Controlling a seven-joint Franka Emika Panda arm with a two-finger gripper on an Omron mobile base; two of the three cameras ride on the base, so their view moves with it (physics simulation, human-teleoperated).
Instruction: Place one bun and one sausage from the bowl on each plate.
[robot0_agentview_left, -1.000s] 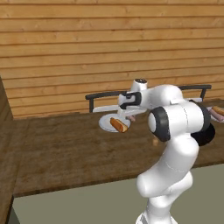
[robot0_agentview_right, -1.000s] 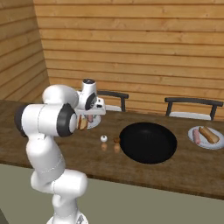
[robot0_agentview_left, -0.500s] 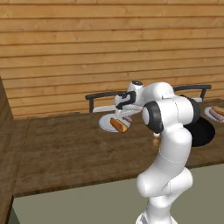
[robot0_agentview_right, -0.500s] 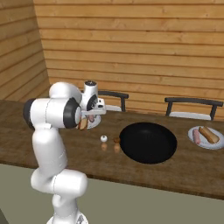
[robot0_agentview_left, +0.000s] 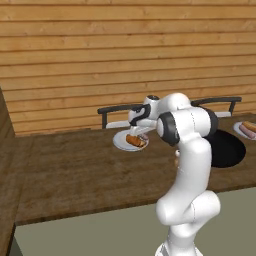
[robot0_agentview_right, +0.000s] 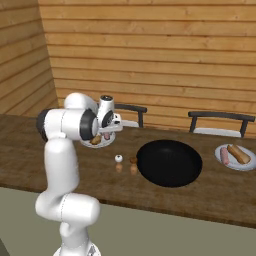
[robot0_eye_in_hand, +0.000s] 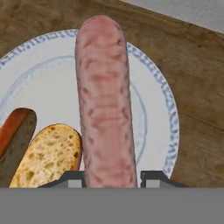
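Clamped on a pink sausage, the hand hovers over the left plate, fingertips showing at either side of the sausage's near end in the hand view. Sausage held lengthwise along the line of sight, hanging above the middle of the plate and not yet resting on it, as far as can be judged. Already lying on that same plate, to the left of the sausage in the hand view: a sliced bun, cut face up, brown crust showing at its left edge. Seen from the left base view, the hand close above the plate with the bun on it, in front of a dark chair at the far side of the wooden tabletop. Step in hand, by judgement: setting down the sausage on the left plate. Next move calls for lowering a little, parting the fingers so the sausage drops beside the bun without rolling off the rim, then lifting clear. Further right in the right base view: two small shakers, then the black bowl, looking emptied, and at the far right the second plate already carrying a bun and sausage.
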